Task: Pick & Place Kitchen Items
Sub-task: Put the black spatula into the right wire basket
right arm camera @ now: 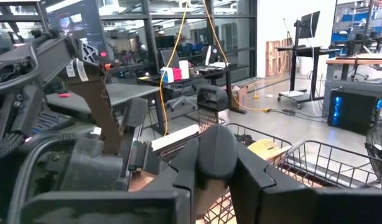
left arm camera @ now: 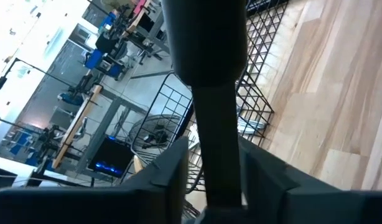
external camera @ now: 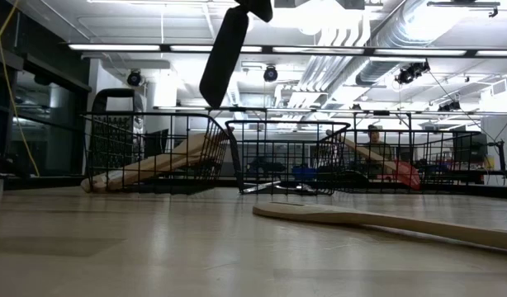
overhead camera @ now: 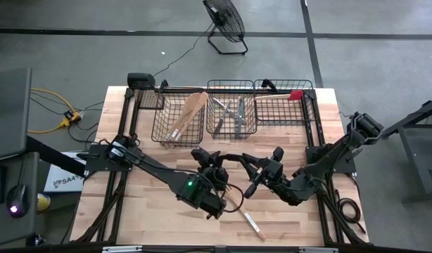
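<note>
Black turner handle sits clenched in the right gripper, the left opening around it, above mid-table, near the baskets. Wooden spoon lies on the near table. If either arm pulls before the left is clear, the turner could twist or drop.

From my station I note a grey concrete floor crossed by dark tape lines, with a black floor fan at upper centre of the high view and a yellow cable at left. Low view: fluorescent ceiling strips and pale ducting at upper right. Right wrist view shows desks, a monitor, glazed partitions behind.
</note>
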Robot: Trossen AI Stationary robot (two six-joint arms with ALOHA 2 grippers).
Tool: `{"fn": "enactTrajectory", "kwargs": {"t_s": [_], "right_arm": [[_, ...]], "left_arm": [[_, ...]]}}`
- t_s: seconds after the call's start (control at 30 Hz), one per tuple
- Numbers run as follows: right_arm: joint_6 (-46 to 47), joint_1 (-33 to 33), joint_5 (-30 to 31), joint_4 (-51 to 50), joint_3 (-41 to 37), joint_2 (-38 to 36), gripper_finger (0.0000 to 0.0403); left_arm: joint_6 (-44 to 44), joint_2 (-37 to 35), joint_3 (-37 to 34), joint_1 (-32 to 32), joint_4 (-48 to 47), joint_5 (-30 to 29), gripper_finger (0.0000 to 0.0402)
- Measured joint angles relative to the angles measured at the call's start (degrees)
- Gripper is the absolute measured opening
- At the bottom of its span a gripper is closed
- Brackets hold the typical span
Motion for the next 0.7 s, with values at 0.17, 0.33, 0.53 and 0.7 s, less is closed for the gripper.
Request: {"fn": "enactTrajectory", "kwargs": {"t_s": [0.17,0.33,0.53,0.7], "right_arm": [[-0.2,0.0,0.5,0.1,0.0,0.0,0.0050],[-0.7,0.0,2.9,0.1,0.0,0.0,0.0050],[-3.6,0.1,5.1,0.3,0.0,0.0,0.0050],[-6.8,0.1,6.6,0.5,0.0,-2.1,0.0050]], "left_arm": [[0.1,0.0,0.0,0.0,-0.1,0.2,0.0163],[2.7,0.0,0.0,0.0,-0.1,1.2,0.0170],[2.8,-0.2,0.0,0.0,-1.3,3.3,0.0172],[-0.9,-0.8,0.0,0.0,-7.4,4.5,0.0172]]}}
